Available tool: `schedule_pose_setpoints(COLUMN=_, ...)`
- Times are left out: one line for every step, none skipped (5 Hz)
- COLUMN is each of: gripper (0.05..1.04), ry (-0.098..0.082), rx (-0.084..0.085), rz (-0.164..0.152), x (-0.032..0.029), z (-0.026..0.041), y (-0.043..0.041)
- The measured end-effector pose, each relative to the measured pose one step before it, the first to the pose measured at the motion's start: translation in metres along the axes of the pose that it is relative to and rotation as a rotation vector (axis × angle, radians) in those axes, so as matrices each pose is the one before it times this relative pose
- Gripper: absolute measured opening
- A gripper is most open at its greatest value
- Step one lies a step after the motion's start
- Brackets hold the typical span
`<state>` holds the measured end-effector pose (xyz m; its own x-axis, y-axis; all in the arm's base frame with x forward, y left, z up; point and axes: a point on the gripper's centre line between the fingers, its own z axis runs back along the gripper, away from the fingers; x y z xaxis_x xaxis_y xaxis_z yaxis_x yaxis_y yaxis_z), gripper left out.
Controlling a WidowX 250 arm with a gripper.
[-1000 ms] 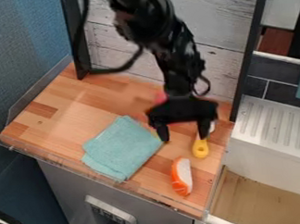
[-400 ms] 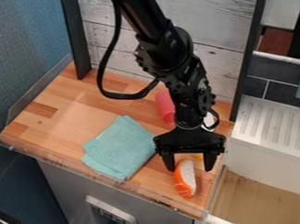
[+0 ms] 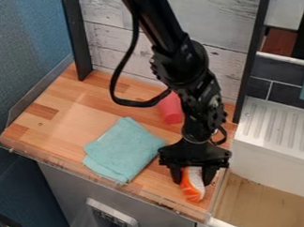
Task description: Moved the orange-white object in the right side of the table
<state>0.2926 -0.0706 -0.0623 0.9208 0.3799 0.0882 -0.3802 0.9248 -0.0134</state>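
Camera view: black gripper (image 3: 193, 183) low over the front right part of the wooden table (image 3: 73, 113), one finger on each side of the toy nigiri sushi (image 3: 193, 193). Fingers drawn in to the sushi's flanks, apparently clamped on it; firmness of hold cannot be judged.

Step in hand, as judged: the grasp, at or just past closure — the carry to the goal spot yet to be done. Sushi's lower end looks to be at table level; lift not evident. Next move: confirm the squeeze, raise the piece just enough to free its underside, shift it within the right side of the table, set it down and release. Exact target not given by the task line. Drop risk if the pinch sits too near the upper end.

Orientation: long axis runs roughly front to back, from beneath the gripper toward the table's front edge, with a slight slant to the right at the near end. Near end orange, upper part mostly white with orange along the left flank. The fingers press across the short axis — a sensible grip for a long, narrow piece.

Nearby: folded teal cloth (image 3: 123, 149) to the left; red cylinder (image 3: 170, 109) farther back.
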Motion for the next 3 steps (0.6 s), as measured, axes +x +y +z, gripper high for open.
schedule_pose_setpoints(gripper=0.612, ry=-0.0091, rx=0.0008, rz=-0.0030, x=0.00118, z=0.00003, y=-0.00023)
schedule_pose_setpoints(gripper=0.612, ry=0.0085, rx=0.0592, rz=0.0061, x=-0.00109, z=0.00228, y=0.00984)
schedule_pose_setpoints(gripper=0.612, ry=-0.0497, rx=-0.0344, rz=0.0337, x=0.01374, z=0.02023, y=0.01274)
